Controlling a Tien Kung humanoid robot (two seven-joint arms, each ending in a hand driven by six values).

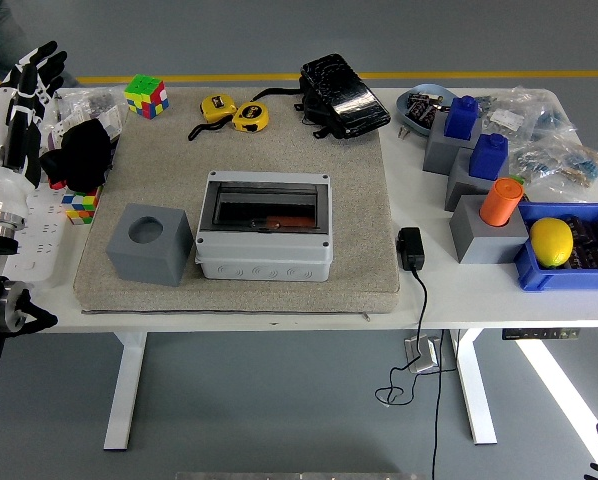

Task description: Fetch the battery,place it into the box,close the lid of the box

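Observation:
The grey box (265, 256) stands in the middle of the beige mat (359, 200), and its dark see-through lid (267, 207) lies flat and closed. Through the lid an orange battery (285, 222) shows inside. My left hand (32, 72) is raised at the far left edge, well away from the box, with its fingers spread and nothing in them. A grey block with a round hole (151, 243) sits just left of the box. The tip of my right hand shows at the bottom right corner.
At the back lie a Rubik's cube (146, 95), two yellow tape measures (234, 112) and a black pouch (342, 93). Right of the mat are grey stands with blue pieces (461, 128), an orange cylinder (501, 200), a lemon (551, 241) and a power adapter (411, 248).

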